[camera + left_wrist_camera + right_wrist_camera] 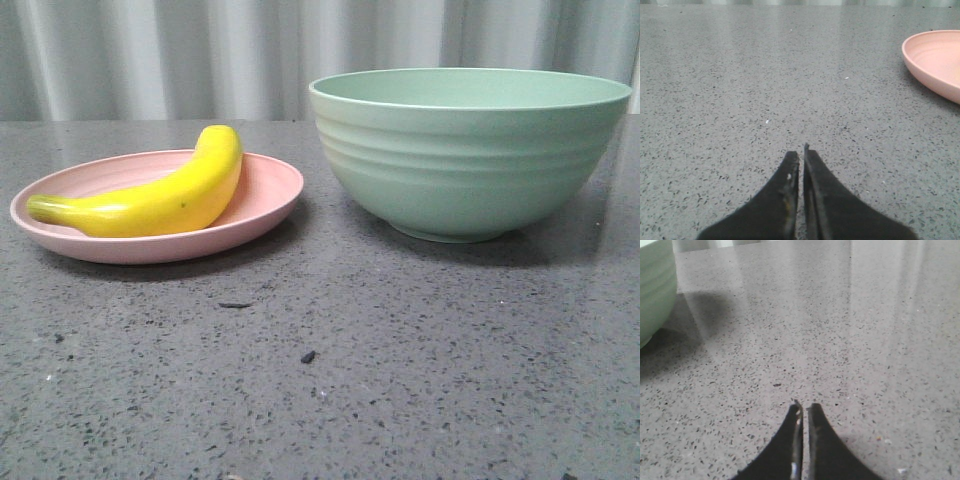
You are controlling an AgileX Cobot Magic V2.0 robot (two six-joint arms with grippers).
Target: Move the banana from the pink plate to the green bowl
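Observation:
A glossy yellow banana [165, 200] lies on the pale pink plate [270, 195] at the left of the front view. The ridged sage-green bowl [470, 150] stands to its right, apart from the plate. Neither gripper shows in the front view. In the left wrist view my left gripper [801, 152] is shut and empty over bare table, with the pink plate's rim [920, 67] off to one side. In the right wrist view my right gripper [805, 407] is shut and empty, with the green bowl's wall [655, 285] at the frame's edge. The banana is out of both wrist views.
The table is grey speckled stone [400, 380] with a few small dark crumbs [308, 356] in front of the plate. A pale pleated curtain [200, 50] hangs behind the table's far edge.

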